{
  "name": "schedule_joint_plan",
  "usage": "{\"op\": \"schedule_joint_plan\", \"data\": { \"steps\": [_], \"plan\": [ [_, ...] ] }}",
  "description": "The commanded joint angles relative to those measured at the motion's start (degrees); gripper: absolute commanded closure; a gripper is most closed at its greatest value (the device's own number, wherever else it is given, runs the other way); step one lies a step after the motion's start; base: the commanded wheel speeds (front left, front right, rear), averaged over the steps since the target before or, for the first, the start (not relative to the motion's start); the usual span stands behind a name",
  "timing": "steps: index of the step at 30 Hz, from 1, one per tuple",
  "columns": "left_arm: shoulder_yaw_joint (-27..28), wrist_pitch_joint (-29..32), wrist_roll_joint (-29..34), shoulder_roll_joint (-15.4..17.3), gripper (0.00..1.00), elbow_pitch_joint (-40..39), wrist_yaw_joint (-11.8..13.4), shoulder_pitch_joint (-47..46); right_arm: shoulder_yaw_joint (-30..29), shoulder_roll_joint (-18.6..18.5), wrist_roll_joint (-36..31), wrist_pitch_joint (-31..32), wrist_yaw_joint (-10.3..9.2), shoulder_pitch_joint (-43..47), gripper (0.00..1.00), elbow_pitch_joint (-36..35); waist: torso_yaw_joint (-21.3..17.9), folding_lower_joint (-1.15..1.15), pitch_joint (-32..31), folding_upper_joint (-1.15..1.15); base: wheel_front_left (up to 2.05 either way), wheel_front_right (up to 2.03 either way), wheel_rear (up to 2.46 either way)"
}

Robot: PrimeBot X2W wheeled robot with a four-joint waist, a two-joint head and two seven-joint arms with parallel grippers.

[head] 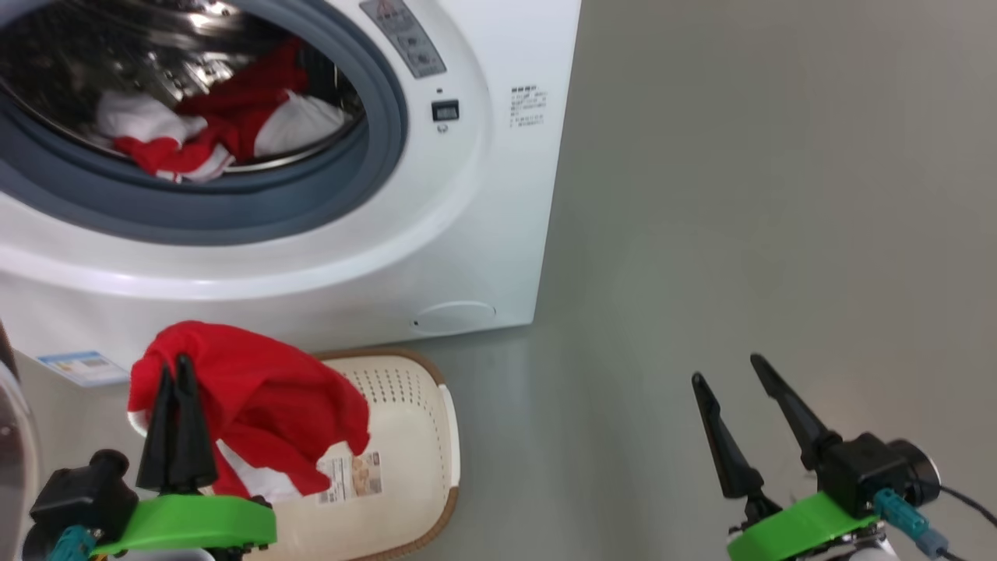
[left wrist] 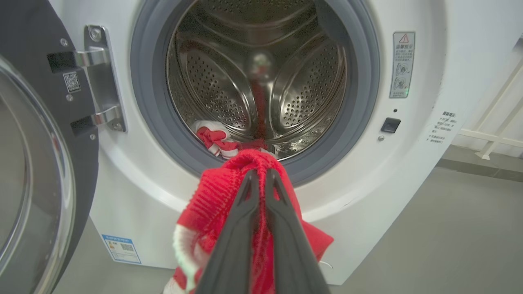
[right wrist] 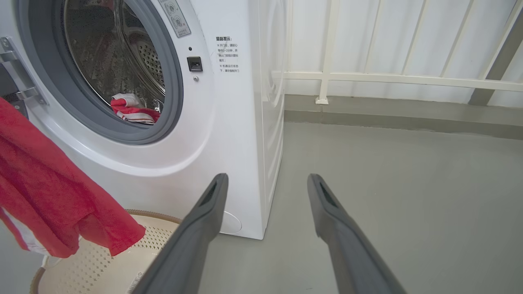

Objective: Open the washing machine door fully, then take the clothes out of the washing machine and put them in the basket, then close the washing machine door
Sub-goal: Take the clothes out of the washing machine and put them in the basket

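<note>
Red clothes (head: 265, 397) clamped in level left gripper (head: 175, 366) over basket (head: 420, 436) — right gripper (head: 726, 368) splayed.

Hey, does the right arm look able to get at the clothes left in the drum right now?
Probably yes: the right gripper is open and empty, the door is swung aside, and nothing stands between it and the clothes.
</note>
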Motion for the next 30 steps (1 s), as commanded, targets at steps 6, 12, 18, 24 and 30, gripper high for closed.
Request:
{"op": "schedule_joint_plan", "data": {
  "steps": [6,12,18,24,30],
  "plan": [
    [5.9,-0.7,1.8,-3.1,1.00,7.3,-5.8,-4.9,1.1,-0.6,-0.5,-0.6,0.20,-4.6,0.00,-2.7,-1.5,0.00,8.1,0.00,0.00,0.00,0.00],
    [9.2,-0.7,3.7,-5.7,1.00,18.5,-10.9,-9.9,1.3,-0.6,-0.2,-0.9,0.20,-7.4,0.00,-3.6,-2.9,0.00,13.7,0.00,0.00,0.00,0.00],
    [11.8,-0.7,5.6,-7.2,1.00,29.3,-14.4,-14.1,1.9,-0.6,0.2,-1.2,0.20,-9.9,0.00,-3.7,-4.2,0.00,17.6,0.00,0.00,0.00,0.00],
    [13.2,-0.7,6.6,-8.0,1.00,39.5,-17.6,-17.4,2.2,-0.6,0.7,-1.3,0.20,-11.6,0.00,-3.4,-5.0,0.00,20.5,0.00,0.00,0.00,0.00],
    [13.4,-0.7,6.4,-8.5,1.00,50.7,-19.9,-21.9,2.5,-0.6,1.2,-1.4,0.20,-12.9,0.00,-3.7,-5.3,0.00,22.3,0.00,0.00,0.00,0.00]
  ]
}}
